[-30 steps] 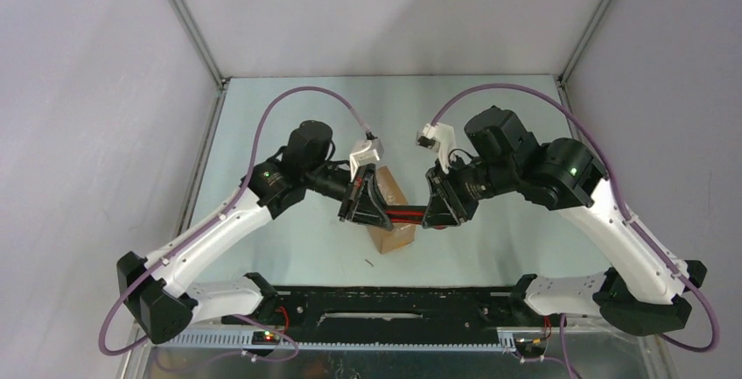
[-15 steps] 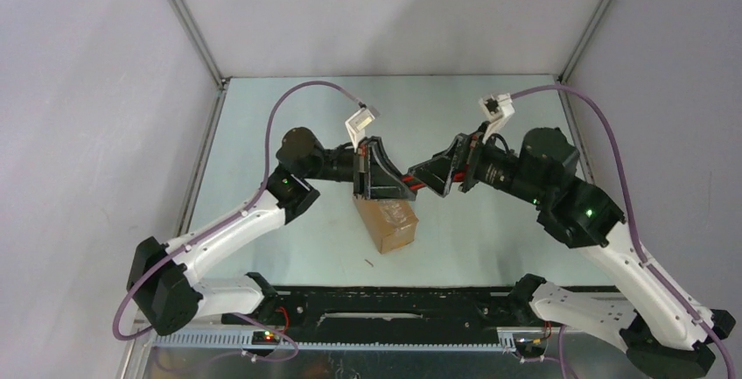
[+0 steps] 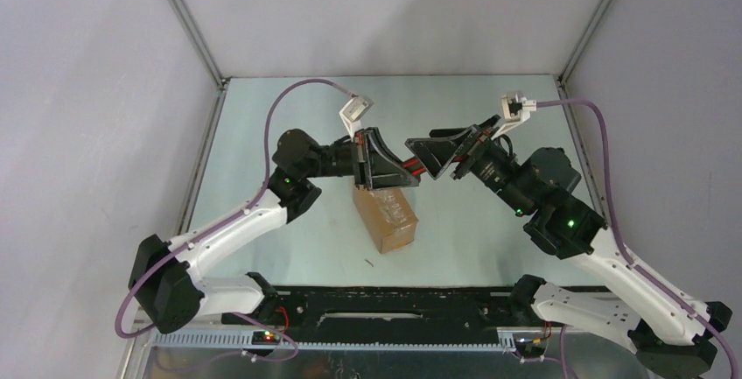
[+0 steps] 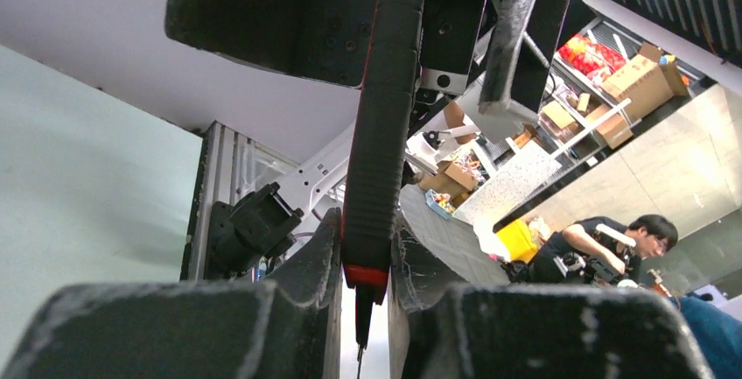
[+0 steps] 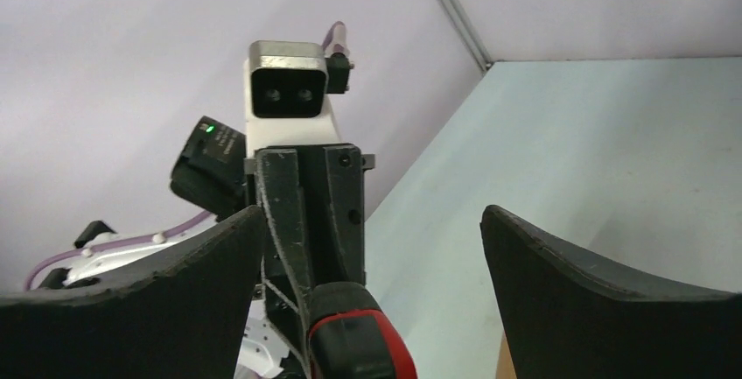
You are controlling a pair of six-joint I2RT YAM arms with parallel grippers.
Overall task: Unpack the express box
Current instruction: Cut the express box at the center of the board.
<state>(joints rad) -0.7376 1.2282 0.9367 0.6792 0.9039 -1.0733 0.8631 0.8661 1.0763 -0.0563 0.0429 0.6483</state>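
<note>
The express box (image 3: 386,218) is found centre frame on the table (image 3: 490,239), long axis run from upper left to lower right. Just above it in frame the utility knife (image 3: 418,167) is clenched by the left gripper (image 3: 398,169), the nearer one — the right gripper (image 3: 424,158) is spread wide, empty.

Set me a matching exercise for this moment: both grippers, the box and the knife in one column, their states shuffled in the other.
1. left gripper
2. right gripper
3. express box
4. utility knife

A. sits on the table
B. open, gripping nothing
C. red and black, clamped in the air
D. shut on a tool

Pairs: 1-D, 2-B, 3-A, 4-C
</note>
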